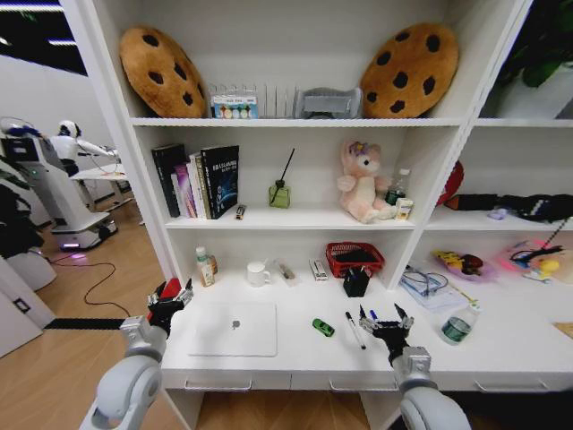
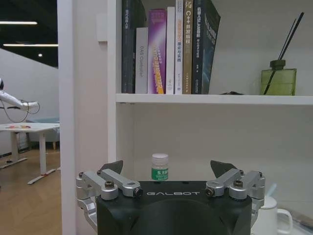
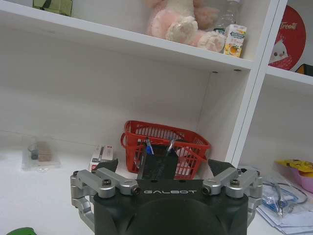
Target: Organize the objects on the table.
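Two tools hovered released: left tool [image 1: 170, 296] beside the laptop [image 1: 235, 328], right tool [image 1: 387, 324] near a pen [image 1: 354, 330] and toy car [image 1: 323, 328] on the table [image 1: 501, 345]. A careless descent might have rolled the pen away.

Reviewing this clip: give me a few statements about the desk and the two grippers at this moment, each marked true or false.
1. The silver laptop lies closed on the table. True.
2. The left gripper is shut on the laptop. False: it is open and holds nothing, near the laptop's left edge.
3. The green toy car sits between the laptop and a pen. True.
4. The right gripper holds the green can. False: it is open, and the can stands apart to its right.
5. The red basket is on the top shelf. False: it sits at the table's back.
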